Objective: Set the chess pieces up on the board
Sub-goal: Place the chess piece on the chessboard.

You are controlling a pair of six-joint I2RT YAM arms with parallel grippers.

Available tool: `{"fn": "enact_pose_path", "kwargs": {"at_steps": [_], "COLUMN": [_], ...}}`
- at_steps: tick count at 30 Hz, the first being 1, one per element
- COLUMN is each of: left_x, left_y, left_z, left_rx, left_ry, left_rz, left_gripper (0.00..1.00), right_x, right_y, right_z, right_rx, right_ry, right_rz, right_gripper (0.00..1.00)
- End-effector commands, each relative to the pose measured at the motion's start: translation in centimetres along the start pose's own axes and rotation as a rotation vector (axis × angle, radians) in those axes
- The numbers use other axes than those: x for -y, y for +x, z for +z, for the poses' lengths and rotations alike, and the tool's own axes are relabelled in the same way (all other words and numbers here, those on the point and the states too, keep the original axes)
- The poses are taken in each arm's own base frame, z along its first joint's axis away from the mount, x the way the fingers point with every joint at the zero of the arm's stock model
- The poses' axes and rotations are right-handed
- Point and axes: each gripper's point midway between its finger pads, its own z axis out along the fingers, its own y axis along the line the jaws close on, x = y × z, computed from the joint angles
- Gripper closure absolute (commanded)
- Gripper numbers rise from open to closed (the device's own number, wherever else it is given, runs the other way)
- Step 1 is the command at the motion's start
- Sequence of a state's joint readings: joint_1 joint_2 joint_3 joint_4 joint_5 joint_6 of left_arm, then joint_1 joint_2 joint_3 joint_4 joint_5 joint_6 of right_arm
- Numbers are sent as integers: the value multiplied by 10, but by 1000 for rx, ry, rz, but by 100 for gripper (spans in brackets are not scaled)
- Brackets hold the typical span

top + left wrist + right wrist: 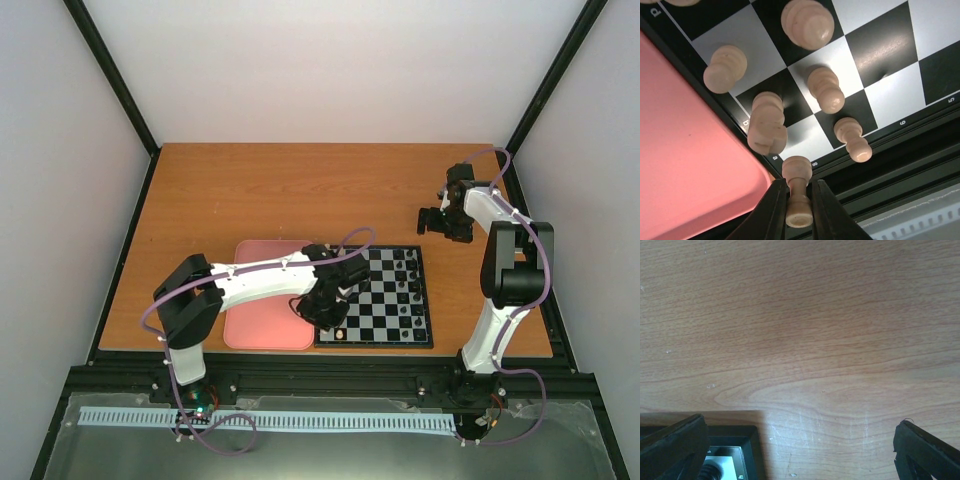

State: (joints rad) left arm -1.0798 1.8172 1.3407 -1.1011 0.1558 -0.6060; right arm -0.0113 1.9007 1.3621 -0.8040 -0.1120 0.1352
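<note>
Cream chess pieces [825, 90] stand near a corner of the board [880, 45]; left claw [799, 189] clamps one.

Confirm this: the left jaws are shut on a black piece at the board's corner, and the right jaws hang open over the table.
One detail is wrong: the piece in the left gripper is cream-white, not black, as the left wrist view shows. The rest stands: the jaws are shut on it at the corner of the board, and the right gripper is open over the table.
</note>
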Motion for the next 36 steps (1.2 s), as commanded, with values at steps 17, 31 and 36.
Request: {"fn": "enact_pose_path", "kwargs": {"at_steps": [17,31,36], "left_x": [11,15,16], "left_y": [-9,-11,-11], "left_z": [8,3,-12], "left_rx": [11,20,43], "left_ry": [3,22,23], "left_rz": [59,81,91], "left_gripper": [84,73,68], "right_x": [0,0,-1], "right_y": [-3,-3,-3], "right_z": [-7,-6,-7], "right_rx": [19,16,19], "right_ry": [13,12,12], "right_rz": [-18,-19,-21], "right_gripper": [0,0,0]}}
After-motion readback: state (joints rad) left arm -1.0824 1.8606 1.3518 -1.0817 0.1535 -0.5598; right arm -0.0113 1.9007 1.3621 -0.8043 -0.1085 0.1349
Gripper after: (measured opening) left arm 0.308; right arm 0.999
